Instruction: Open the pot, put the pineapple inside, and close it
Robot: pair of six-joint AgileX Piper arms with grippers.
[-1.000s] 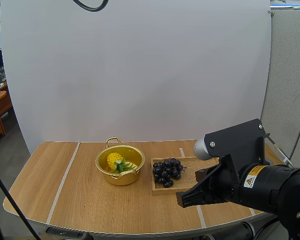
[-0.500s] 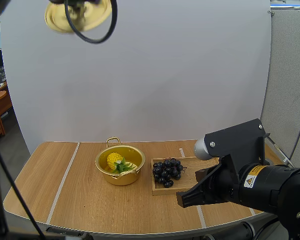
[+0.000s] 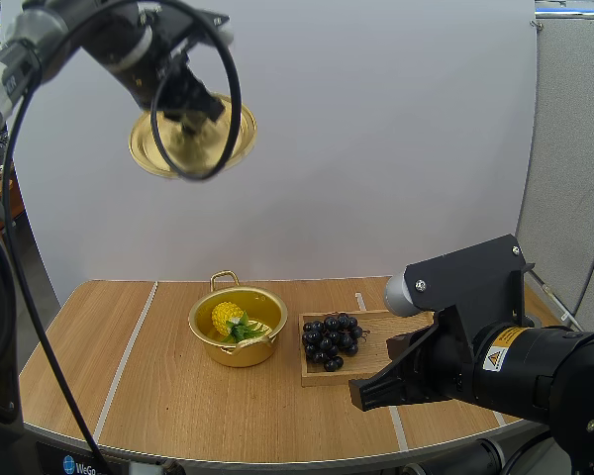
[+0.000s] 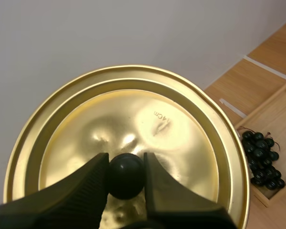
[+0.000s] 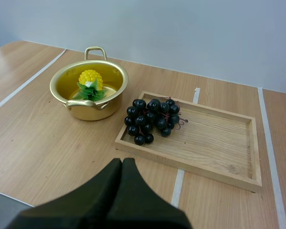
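Note:
A gold pot (image 3: 237, 327) (image 5: 89, 90) stands open on the table with a yellow pineapple (image 3: 229, 319) (image 5: 90, 79) lying inside it. High above the table, my left gripper (image 3: 190, 116) (image 4: 126, 175) is shut on the black knob (image 4: 126, 175) of the gold lid (image 3: 191, 138) (image 4: 128, 143), which hangs tilted over the pot's left side. My right gripper (image 3: 364, 393) (image 5: 122, 164) is shut on nothing, low over the table's front, in front of the tray.
A wooden tray (image 3: 376, 348) (image 5: 214, 143) lies right of the pot, with a bunch of dark grapes (image 3: 331, 339) (image 5: 154, 119) on its left end. White tape lines (image 3: 126, 356) cross the tabletop.
My left arm has come down into view from the top left, carrying the lid lower and to the right. The right arm, pot and grapes have not moved.

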